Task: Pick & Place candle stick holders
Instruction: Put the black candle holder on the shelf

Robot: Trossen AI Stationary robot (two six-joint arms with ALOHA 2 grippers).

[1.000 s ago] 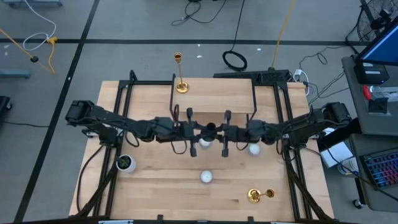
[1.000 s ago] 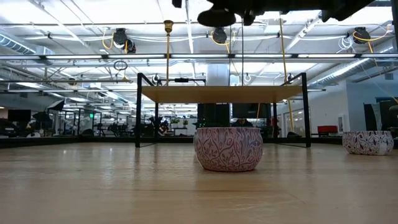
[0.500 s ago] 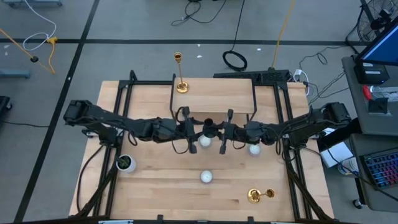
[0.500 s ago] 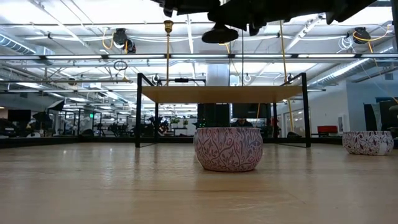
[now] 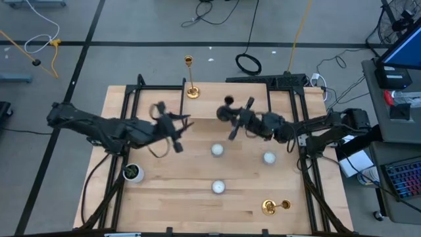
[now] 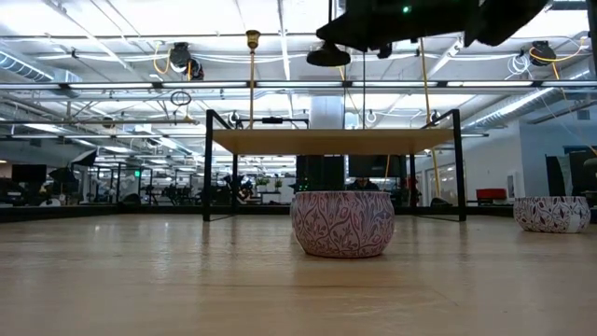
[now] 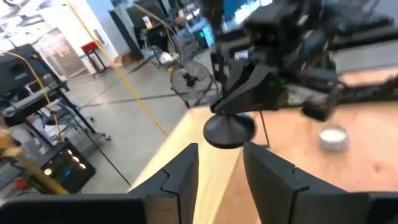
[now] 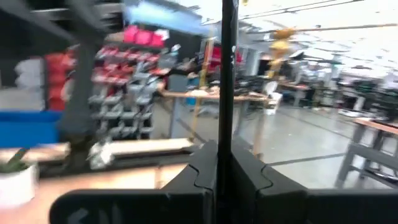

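Note:
My right gripper (image 5: 238, 124) is shut on the matte black candlestick (image 5: 227, 112), high over the far middle of the table. Its round base shows in the left wrist view (image 7: 230, 130) and at the top of the low view (image 6: 328, 56). My left gripper (image 5: 177, 133) is open and empty left of centre, its fingers (image 7: 180, 180) pointing at the candlestick from a distance. One gold candlestick (image 5: 191, 91) stands by its base on the raised wooden shelf (image 5: 223, 99). Another gold one (image 5: 276, 206) stands upright at the near right. My right gripper pinches the black candlestick's thin stem (image 8: 224, 93) between its two fingers, which lie across the stem. The fingers come roughly level from the table's right side. The candlestick is lifted clear, about upright, with its base (image 6: 328, 56) lowest.
Three small white candles (image 5: 217, 150) (image 5: 269, 158) (image 5: 218, 187) sit on the table, and two show in patterned tins in the low view (image 6: 342, 224) (image 6: 552, 213). A little white pot with a plant (image 5: 133, 172) stands at the near left. Black frame rails (image 5: 125, 112) run along both sides.
Both grippers were together at mid-table with the black candlestick between them. My left gripper has drawn back toward the table's left edge, leaving the candlestick in my right gripper. My right gripper has carried it toward the far edge, over the shelf's front.

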